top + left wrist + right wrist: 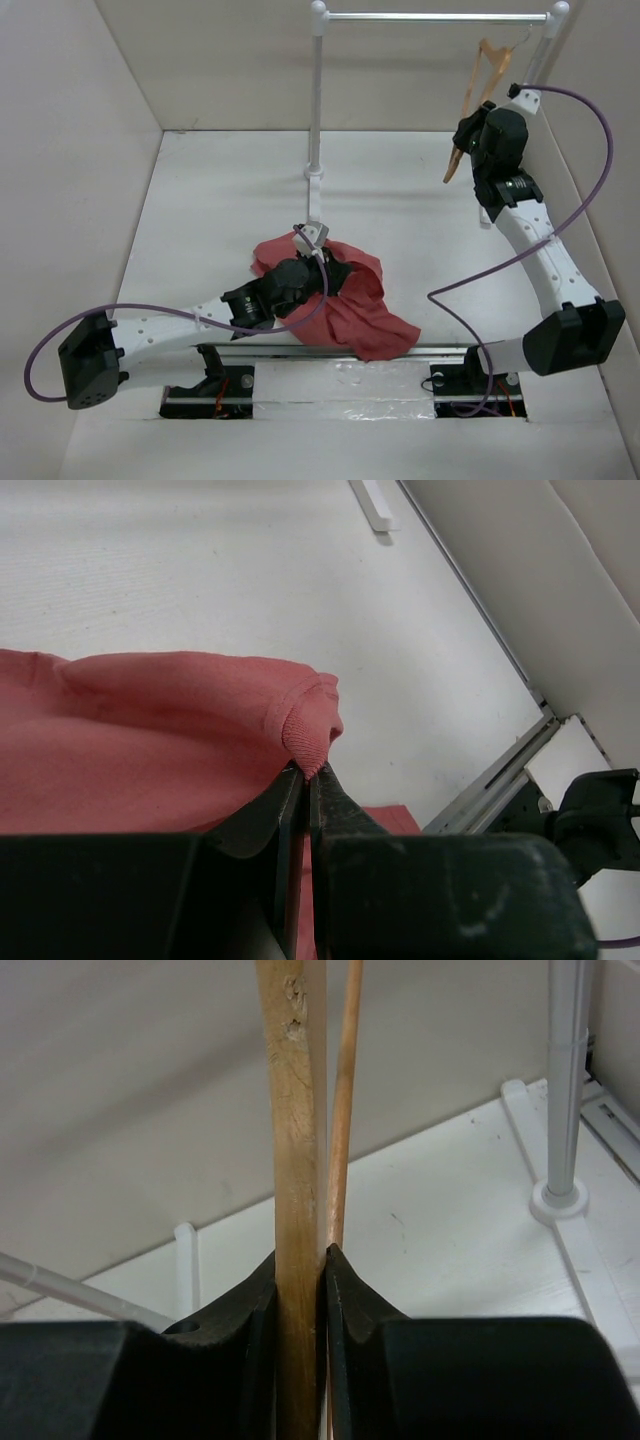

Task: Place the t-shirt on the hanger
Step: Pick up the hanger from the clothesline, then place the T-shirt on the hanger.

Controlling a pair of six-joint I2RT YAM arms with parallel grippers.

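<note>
Here the left gripper (pixel 308 776) pinches the t-shirt (pixel 150 740) by its edge. The right gripper (pixel 300 1260) clamps the hanger (pixel 295 1110) beside the rack (pixel 430 16).

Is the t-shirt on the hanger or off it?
Off. The t-shirt lies crumpled on the table, the left gripper pinching a ribbed edge; the hanger is bare in the right gripper.

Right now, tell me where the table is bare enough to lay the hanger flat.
Bare: the stretch from the left wall to the rack post, behind the t-shirt; also the patch between post and right arm. Crowded: the near middle, under the t-shirt and left gripper.
</note>
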